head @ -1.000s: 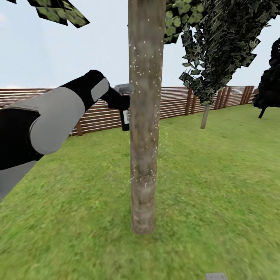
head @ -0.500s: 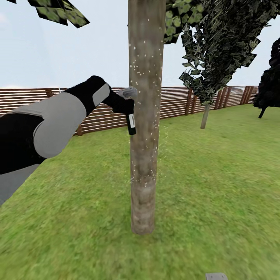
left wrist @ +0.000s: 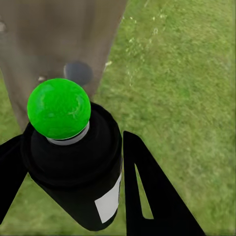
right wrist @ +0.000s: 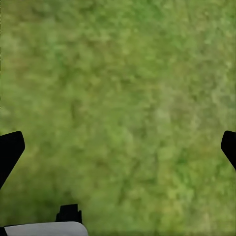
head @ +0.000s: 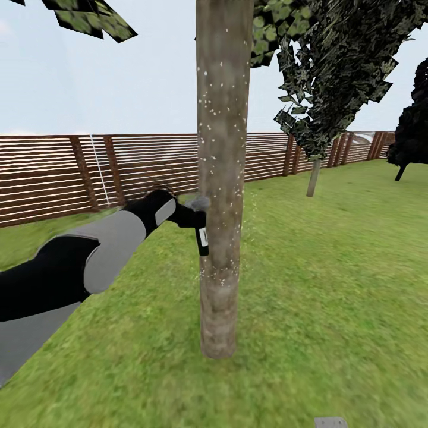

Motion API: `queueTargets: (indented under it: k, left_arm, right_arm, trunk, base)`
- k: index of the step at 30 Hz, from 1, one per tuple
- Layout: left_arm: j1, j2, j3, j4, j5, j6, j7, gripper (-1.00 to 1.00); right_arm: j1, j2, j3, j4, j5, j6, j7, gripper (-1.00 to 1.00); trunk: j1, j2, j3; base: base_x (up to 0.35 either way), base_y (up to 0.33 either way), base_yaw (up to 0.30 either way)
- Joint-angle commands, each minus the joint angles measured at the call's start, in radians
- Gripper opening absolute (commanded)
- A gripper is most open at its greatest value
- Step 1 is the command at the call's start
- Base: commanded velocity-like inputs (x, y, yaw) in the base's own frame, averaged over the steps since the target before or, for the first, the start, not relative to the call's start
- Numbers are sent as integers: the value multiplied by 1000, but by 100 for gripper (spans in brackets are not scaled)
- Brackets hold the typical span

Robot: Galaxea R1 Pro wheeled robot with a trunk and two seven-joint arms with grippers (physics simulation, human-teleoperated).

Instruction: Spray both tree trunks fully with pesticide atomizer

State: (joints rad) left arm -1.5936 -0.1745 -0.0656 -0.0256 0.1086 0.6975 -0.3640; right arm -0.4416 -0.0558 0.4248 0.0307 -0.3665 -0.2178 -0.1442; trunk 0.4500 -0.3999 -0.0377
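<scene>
The tree trunk (head: 221,178) stands straight in front of me on the garden lawn (head: 333,285), its grey-brown bark dotted with white pesticide specks (head: 223,113). My left gripper (head: 191,219) is shut on the pesticide atomizer (head: 202,229), whose light grey head touches or nearly touches the trunk's left side about mid-height. In the left wrist view the atomizer (left wrist: 73,162) is a black body with a green dot on top, clamped between the black fingers (left wrist: 152,196), with the trunk (left wrist: 54,44) just beyond. My right gripper (right wrist: 118,150) hangs open over bare grass.
A brown slatted fence (head: 59,172) rings the lawn behind the trunk. Another tree with a thin trunk (head: 313,177) and drooping foliage stands at the back right. A dark bush (head: 413,137) stands at the far right.
My left arm has dropped down along the trunk's left side, taking the atomizer from fence-top height to about mid-trunk. The view has not shifted.
</scene>
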Motion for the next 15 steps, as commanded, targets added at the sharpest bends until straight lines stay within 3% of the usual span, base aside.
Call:
queueTargets:
  k: [1, 5, 8, 11, 15]
  left_arm:
    - [24, 0, 3, -1, 2, -12, 0, -100]
    - [83, 0, 4, -1, -3, -63, 5, -100]
    - [112, 0, 4, -1, -4, -101, 53, -100]
    - [235, 0, 3, 0, -7, -172, 78, -100]
    - [275, 0, -3, -1, -6, -205, 85, -100]
  right_arm:
    - [0, 0, 0, 0, 0, 0, 0, 100]
    - [0, 0, 0, 0, 1, 0, 0, 100]
    - [0, 0, 0, 0, 1, 0, 0, 100]
    - [0, 2, 1, 0, 2, 0, 0, 100]
    - [0, 1, 1, 0, 2, 0, 0, 100]
  trunk:
    - [0, 0, 0]
    - [0, 0, 0]
    - [0, 0, 0]
    - [0, 0, 0]
    - [0, 0, 0]
  base:
    - [0, 0, 0]
    - [0, 0, 0]
    - [0, 0, 0]
    - [0, 0, 0]
    - [0, 0, 0]
